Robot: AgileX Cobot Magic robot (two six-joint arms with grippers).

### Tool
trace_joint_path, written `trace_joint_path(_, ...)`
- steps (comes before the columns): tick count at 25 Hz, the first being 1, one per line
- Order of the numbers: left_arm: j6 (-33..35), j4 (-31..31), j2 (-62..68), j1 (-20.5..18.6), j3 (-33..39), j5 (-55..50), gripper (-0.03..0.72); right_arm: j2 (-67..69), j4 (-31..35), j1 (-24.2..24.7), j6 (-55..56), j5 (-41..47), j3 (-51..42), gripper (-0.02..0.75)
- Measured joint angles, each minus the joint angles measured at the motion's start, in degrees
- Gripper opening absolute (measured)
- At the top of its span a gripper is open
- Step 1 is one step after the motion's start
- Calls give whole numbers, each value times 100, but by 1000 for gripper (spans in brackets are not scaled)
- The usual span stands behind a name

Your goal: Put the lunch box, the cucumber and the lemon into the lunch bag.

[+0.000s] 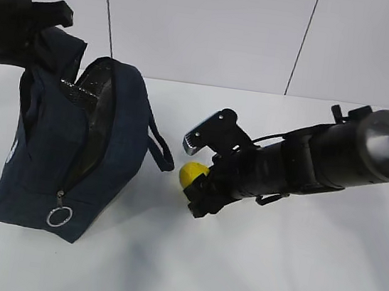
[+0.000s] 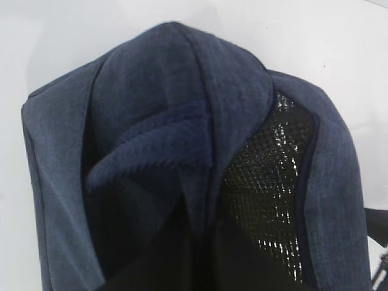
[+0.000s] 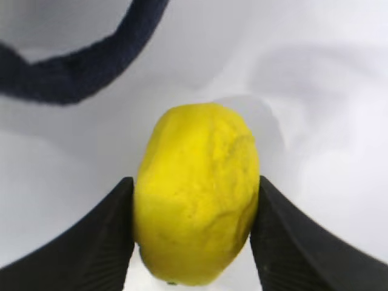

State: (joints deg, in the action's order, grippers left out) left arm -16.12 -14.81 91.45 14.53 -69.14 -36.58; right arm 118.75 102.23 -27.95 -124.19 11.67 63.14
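The right pincer (image 3: 195,242) grasps the lemon (image 3: 197,194) on the white counter (image 1: 271,270), just right of the lunch bag (image 1: 70,165), whose loop handle (image 3: 73,73) hangs at its right side. The left pincer, hidden at the bag's top, is clenched.

**Count of things on the desk**

One bag (image 1: 41,168), navy, with one ring pull (image 1: 59,217) on its zipper and one loop handle (image 1: 160,148). One lemon (image 1: 193,175), yellow. Two arms, each with one tool: the left tool (image 1: 24,22) at the bag's top, the right tool (image 1: 197,178) at the lemon. One white desk (image 1: 271,270) under it all
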Motion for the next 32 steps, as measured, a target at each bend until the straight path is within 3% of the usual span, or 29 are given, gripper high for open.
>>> trace_joint_path(7,0,0,0,0,0,0,-7,-903,21,0,68,-58,-575,428)
trace_joint_path(20,0,0,0,0,0,0,-7,-2997,42,0,1391,-10,-1178,428)
trace_joint_path(28,0,0,0,0,0,0,-7,-3226,-231,0,1938,1707,-1186,428)
trace_joint_path(32,0,-25,0,0,0,0,-7,-3226,-269,-23,2051,1958,-1130,428)
